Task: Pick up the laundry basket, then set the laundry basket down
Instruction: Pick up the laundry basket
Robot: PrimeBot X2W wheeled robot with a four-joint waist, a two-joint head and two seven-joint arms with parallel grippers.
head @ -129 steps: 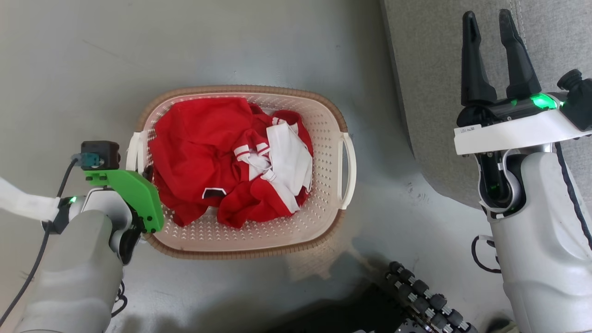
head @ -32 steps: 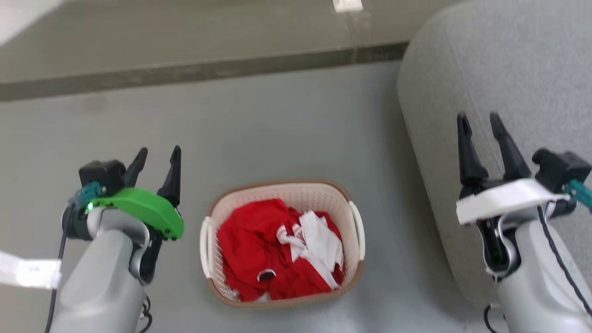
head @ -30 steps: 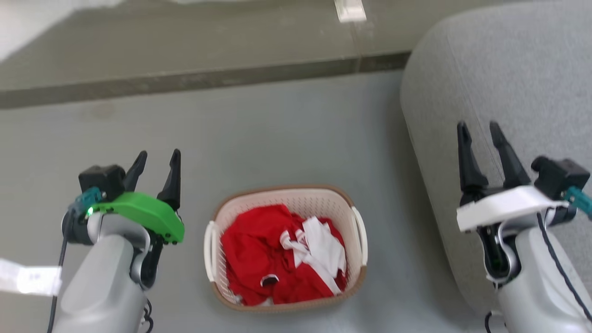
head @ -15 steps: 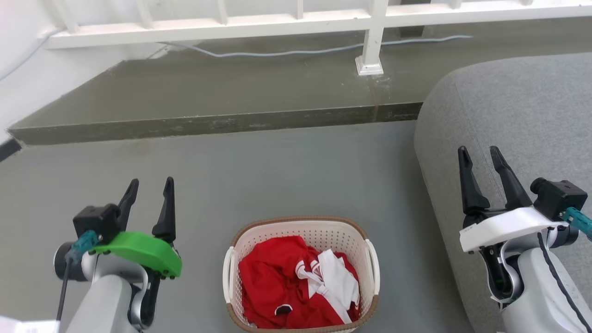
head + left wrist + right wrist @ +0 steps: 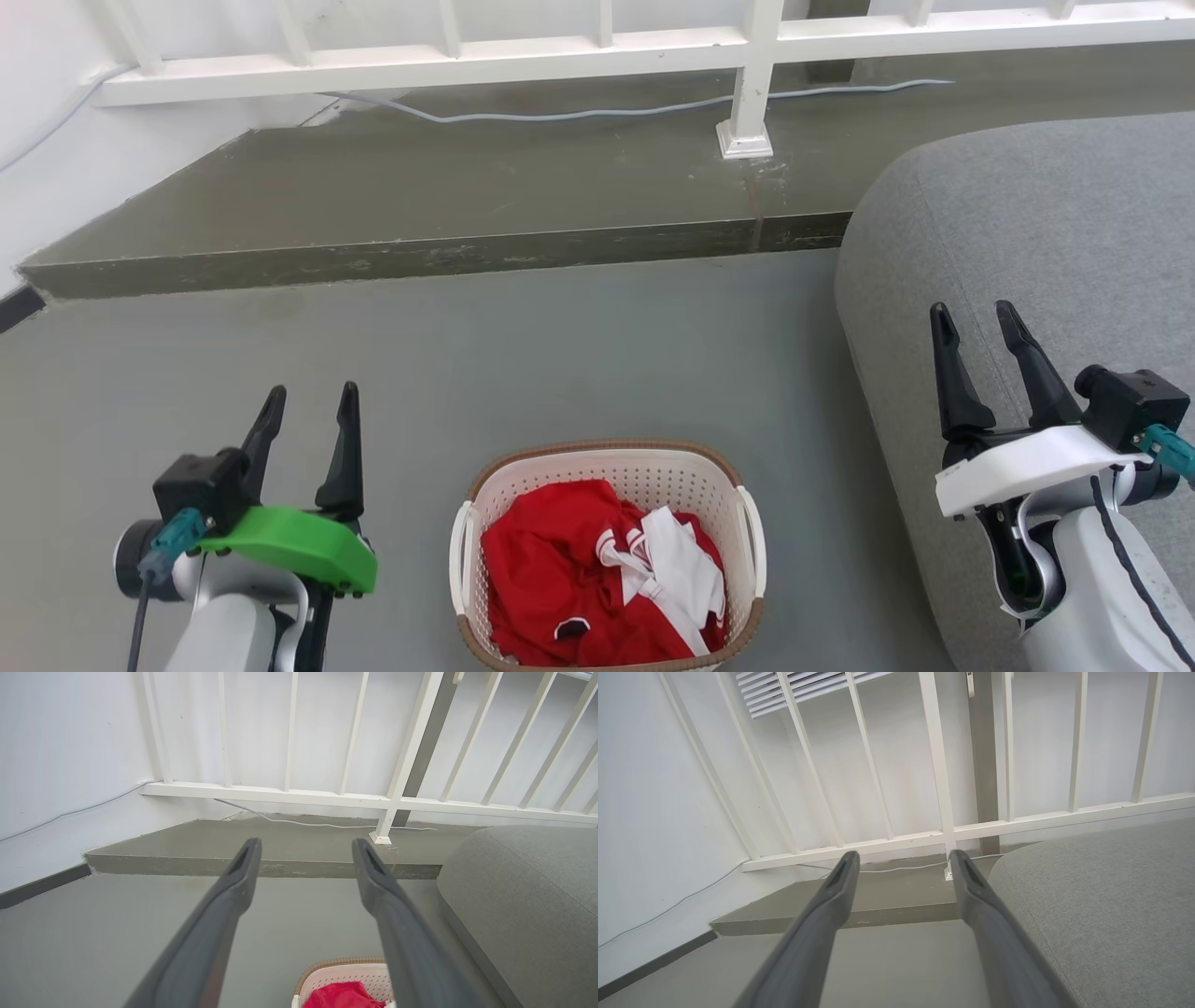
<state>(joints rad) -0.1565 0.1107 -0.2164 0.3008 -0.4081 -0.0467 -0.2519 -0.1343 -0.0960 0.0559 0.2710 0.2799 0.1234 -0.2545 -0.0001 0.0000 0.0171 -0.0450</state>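
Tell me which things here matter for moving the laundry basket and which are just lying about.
Job: laundry basket, left end effector, right end effector, both open.
Lying about: red and white clothes in the basket, grey sofa, white railing, cable.

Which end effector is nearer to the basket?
Left. The left end effector is just left of the basket; the right end effector is farther off to its right, over the sofa.
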